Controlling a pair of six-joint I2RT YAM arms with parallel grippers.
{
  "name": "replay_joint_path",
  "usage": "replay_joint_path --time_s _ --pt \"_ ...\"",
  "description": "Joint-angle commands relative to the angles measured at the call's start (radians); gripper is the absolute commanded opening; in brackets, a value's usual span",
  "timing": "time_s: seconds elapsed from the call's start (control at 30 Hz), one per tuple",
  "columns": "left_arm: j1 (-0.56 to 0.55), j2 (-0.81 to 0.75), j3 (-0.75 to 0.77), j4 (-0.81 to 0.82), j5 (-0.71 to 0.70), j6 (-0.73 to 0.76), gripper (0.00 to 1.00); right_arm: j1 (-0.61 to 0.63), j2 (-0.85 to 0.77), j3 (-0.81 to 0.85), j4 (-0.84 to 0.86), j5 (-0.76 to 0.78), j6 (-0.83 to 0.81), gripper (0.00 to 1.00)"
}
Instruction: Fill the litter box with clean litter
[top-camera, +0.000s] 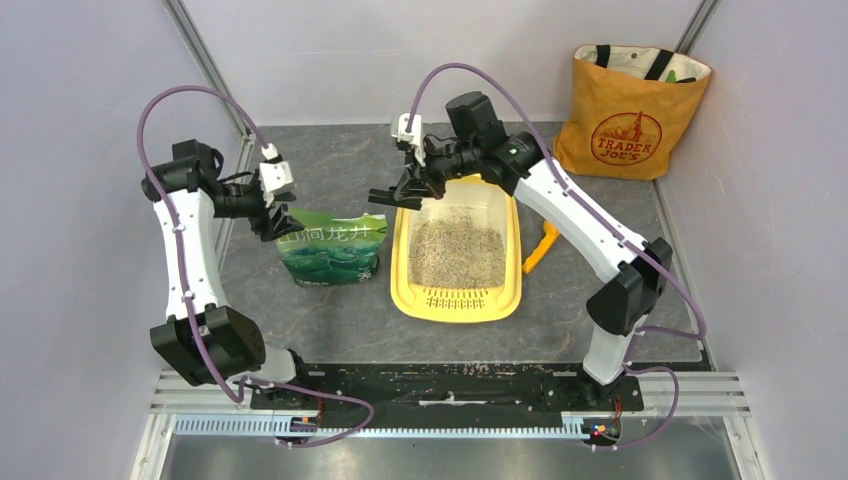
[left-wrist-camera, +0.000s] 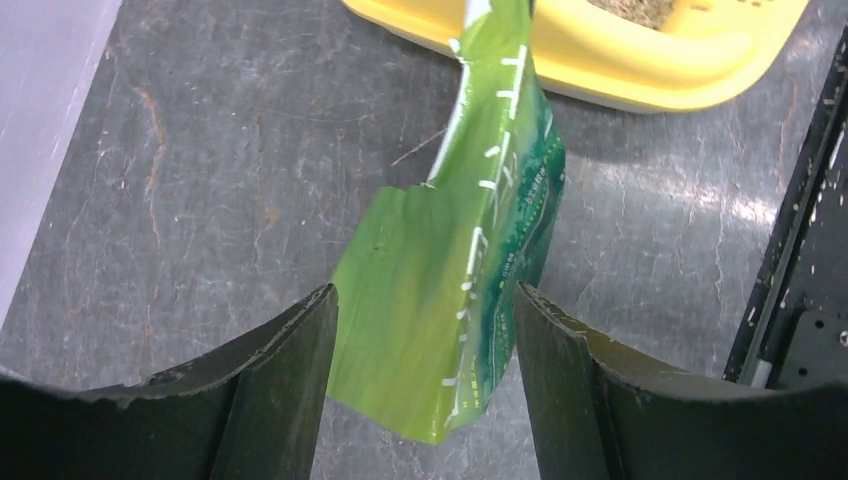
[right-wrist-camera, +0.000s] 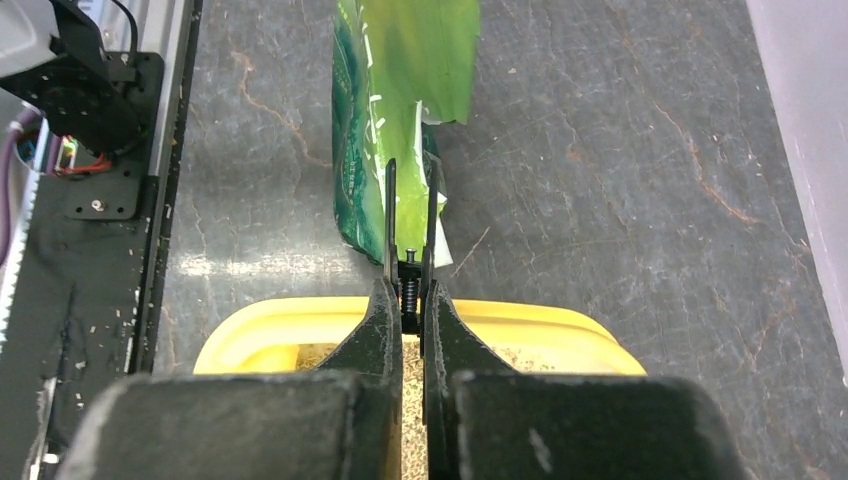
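The right gripper (right-wrist-camera: 410, 185) covers the litter box's (top-camera: 455, 313) far left corner from above. Its fingers are drawn almost together near the green bag's (top-camera: 332, 255) top edge. The left gripper (left-wrist-camera: 425, 290) stands apart around the bag's other corner. The bag's far end is cut off in the left wrist view. The white characters on it are too small to read. The box sits on the desk (top-camera: 340, 310) just right of the bag, and clean litter (top-camera: 458, 250) covers its floor. The orange scoop (top-camera: 541, 247) is half hidden. The tote bag (top-camera: 625, 125) reads "TRADER JOE'S".
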Motion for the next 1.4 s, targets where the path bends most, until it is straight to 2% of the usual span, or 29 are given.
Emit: replay_joint_path --time_s 0.0,0.17,0.4,0.67,0.73,0.8,0.93,1.17,1.37 --pt "0.0 -0.028 -0.035 -0.172 -0.011 0.23 0.71 0.046 0.034 0.062 0.009 0.009 -0.1 0.0" --pt "0.0 -0.022 -0.103 -0.156 -0.028 0.268 0.7 0.087 0.095 0.063 0.043 0.034 -0.14 0.0" --pt "0.0 0.019 -0.12 -0.158 -0.033 0.305 0.66 0.127 0.169 0.083 0.037 0.063 -0.206 0.0" --pt "0.0 0.035 -0.132 -0.171 -0.034 0.349 0.44 0.149 0.217 0.103 0.049 0.125 -0.233 0.0" --pt "0.0 0.038 -0.134 -0.172 -0.034 0.355 0.39 0.151 0.22 0.101 0.041 0.119 -0.247 0.0" --pt "0.0 0.047 -0.132 -0.172 -0.035 0.356 0.3 0.153 0.222 0.1 0.034 0.109 -0.258 0.0" --pt "0.0 0.055 -0.131 -0.172 -0.026 0.37 0.24 0.161 0.233 0.106 0.026 0.092 -0.281 0.0" --pt "0.0 0.051 -0.132 -0.149 -0.024 0.361 0.05 0.168 0.265 0.133 -0.008 0.072 -0.314 0.0" --pt "0.001 0.051 -0.135 -0.121 -0.011 0.341 0.02 0.168 0.291 0.146 -0.002 0.048 -0.317 0.0"
